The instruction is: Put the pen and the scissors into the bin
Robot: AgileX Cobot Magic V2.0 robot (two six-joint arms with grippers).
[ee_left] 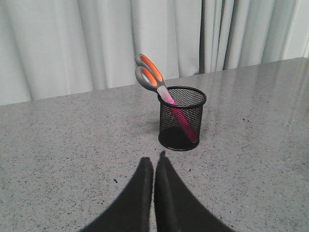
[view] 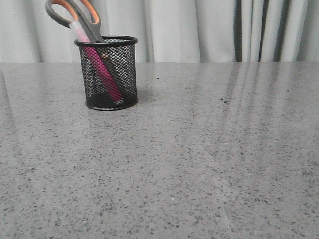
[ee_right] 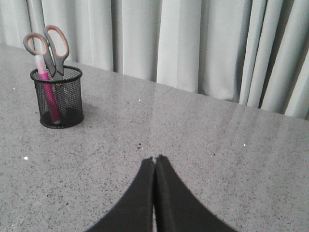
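Scissors point(view: 75, 15) with dark grey handles lined in orange stand blades-down in the small black wire-mesh cylindrical bin point(view: 106, 74), which sits in the upper left of the front view on the speckled grey stone-look table point(view: 199, 159); the handles lean out over the rim toward the frame's left, partly cut by its top edge. Beside them in the same cup is the slim bright pink pen point(view: 102, 72) with its pale translucent cap poking above the rim, its body slanting down toward the right side of the base. Pleated pale grey curtains point(view: 199, 30) fill the background. In the left wrist view the left gripper point(ee_left: 154, 164) hangs above the table near the cup, its black fingers pressed together with nothing between them. In the right wrist view the right gripper point(ee_right: 154, 162) is likewise closed and empty, well apart from the cup at the frame's left
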